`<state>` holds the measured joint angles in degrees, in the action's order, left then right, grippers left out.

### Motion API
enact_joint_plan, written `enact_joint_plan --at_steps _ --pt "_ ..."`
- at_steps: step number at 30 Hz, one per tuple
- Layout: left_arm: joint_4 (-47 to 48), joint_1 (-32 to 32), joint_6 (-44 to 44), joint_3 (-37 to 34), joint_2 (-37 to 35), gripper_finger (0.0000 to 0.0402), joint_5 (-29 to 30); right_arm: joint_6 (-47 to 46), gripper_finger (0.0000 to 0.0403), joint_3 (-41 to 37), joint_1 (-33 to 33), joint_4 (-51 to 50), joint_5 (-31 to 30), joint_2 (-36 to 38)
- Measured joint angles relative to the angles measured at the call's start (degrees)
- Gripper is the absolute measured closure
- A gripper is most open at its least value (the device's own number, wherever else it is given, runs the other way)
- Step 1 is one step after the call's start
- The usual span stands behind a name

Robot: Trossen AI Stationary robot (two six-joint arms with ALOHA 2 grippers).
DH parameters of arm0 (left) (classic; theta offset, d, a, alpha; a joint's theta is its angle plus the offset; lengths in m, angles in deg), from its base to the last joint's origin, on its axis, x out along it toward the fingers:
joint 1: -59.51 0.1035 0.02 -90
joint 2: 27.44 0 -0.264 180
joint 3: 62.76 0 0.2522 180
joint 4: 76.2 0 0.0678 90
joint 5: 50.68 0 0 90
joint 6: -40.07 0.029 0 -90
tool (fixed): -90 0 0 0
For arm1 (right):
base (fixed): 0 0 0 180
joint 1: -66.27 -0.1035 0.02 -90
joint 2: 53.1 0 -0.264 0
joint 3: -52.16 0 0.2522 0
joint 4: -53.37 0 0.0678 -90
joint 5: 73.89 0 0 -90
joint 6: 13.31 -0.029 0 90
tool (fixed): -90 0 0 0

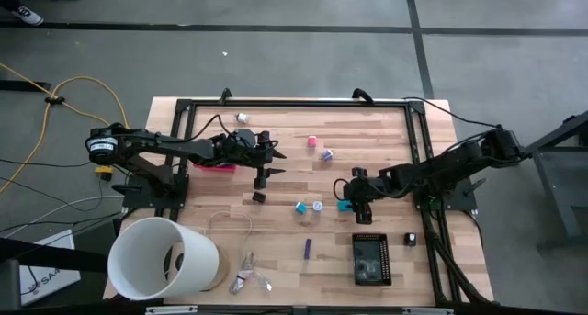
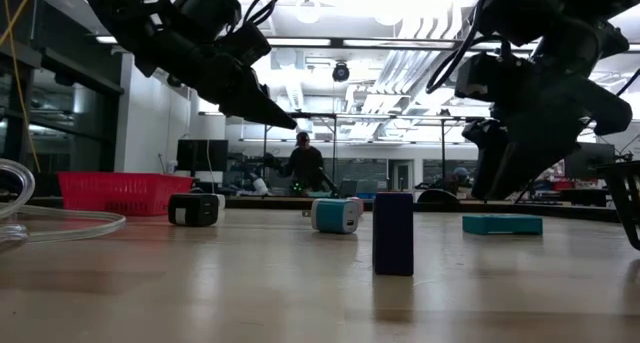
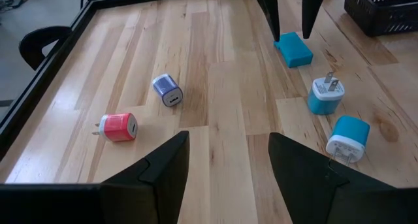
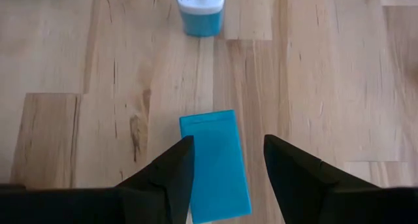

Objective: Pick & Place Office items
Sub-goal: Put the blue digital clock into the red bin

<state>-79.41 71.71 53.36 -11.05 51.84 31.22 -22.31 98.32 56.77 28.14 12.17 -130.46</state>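
The office items lie scattered on the wooden table. A flat teal block lies under my right gripper, which is open with a finger on either side of it and hangs just above it. Beside it are two teal plug blocks. A pink plug and a purple one lie farther off. An upright purple block and a small black piece also stand on the table. My left gripper is open and raised above the table's middle.
A pink basket sits under the left arm, and a black basket stands near the table's near edge. The big white tub stands upright at the near-left corner, beside a pale wire loop and a silvery clump. A black frame rings the table.
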Motion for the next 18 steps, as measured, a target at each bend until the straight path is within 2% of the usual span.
enact_joint_plan --at_steps 13,18 --pt "0.0 0.0 0.0 0.0 0.0 0.0201 0.0 0.2 0.0231 0.0 0.0 0.0 0.9 0.0" --pt "0.0 0.0 0.0 0.0 0.0 0.0201 0.0 0.2 0.0219 0.0 0.0 0.0 1.1 0.0"
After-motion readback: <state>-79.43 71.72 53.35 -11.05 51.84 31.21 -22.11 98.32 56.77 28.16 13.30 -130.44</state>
